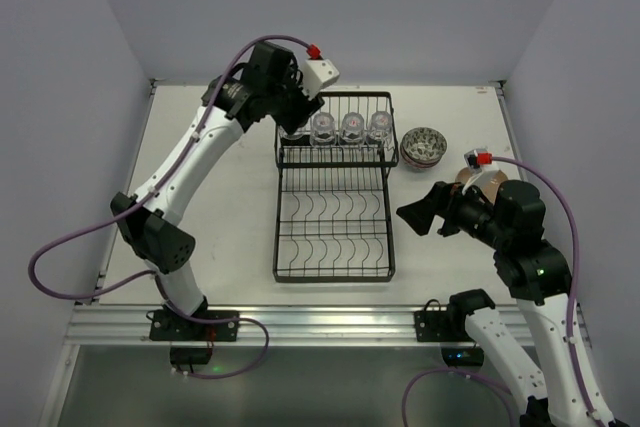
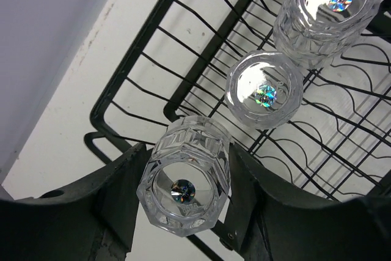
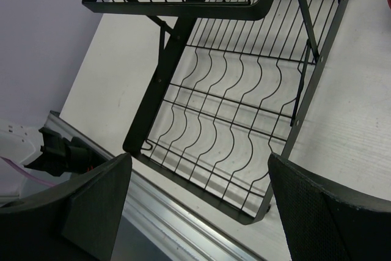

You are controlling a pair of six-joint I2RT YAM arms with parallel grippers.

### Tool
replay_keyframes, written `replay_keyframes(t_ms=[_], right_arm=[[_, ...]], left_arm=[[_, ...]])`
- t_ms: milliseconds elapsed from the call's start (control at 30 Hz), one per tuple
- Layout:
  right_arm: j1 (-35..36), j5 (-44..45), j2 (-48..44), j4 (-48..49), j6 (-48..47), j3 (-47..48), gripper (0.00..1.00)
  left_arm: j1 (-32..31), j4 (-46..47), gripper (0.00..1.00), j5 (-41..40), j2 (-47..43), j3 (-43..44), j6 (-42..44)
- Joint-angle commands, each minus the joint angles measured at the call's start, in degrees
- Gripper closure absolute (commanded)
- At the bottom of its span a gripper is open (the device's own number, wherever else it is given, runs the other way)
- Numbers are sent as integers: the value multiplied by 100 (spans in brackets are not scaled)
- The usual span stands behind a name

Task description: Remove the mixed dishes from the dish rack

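We see the left pincer [image 2: 187, 154] closed on a small clear faceted glass cup [image 2: 183, 191], one dark finger [image 2: 122, 194] pressed to each side. The cup sits right between the fingers, at the end of the raised shelf of the large black wire dish rack [image 2: 153, 59]. Its round end faces the wrist, so we judge that its long axis runs roughly along the fingers and across their closing line. That suits a straight pull back towards the wrist.

Two more clear glass cups [image 2: 264, 90] lie past the fingertips, on the side of the right-hand finger. The nearer one is close to the held cup but apart from it. We think the lift must avoid swinging that way.

The right pincer [image 3: 198, 163] stands wide apart with nothing in it. Beyond its tips is the rack's lower tray, and it is well apart from the shelf. The left arm is plainly the nearer one.
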Motion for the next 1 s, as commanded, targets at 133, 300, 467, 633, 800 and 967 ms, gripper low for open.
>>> replay_keyframes(t_ms=[133,300,467,633,800,967], right_arm=[[25,-192,10,199,-28,-4,6],[25,-236,-16,330,103,31,6],[25,-1148,-78,1196,621,-12,6],[34,-2888,80,3507,2561,-381,7],[280,-3112,299,5700,3962,-427,7],[858,-2382,467,5542,3892,-197,13]], left_arm=[[-13,902,98,-244,-922,48,-109],[-13,1273,100,-95,-1414,13,-583],[-13,2228,100,1037,-2432,-617,-1637],[-22,5270,100,3011,-4047,-3375,-4000],[-110,8652,100,3123,-5087,-5820,-6485],[-530,9982,100,2235,-5484,-7025,-7246]])
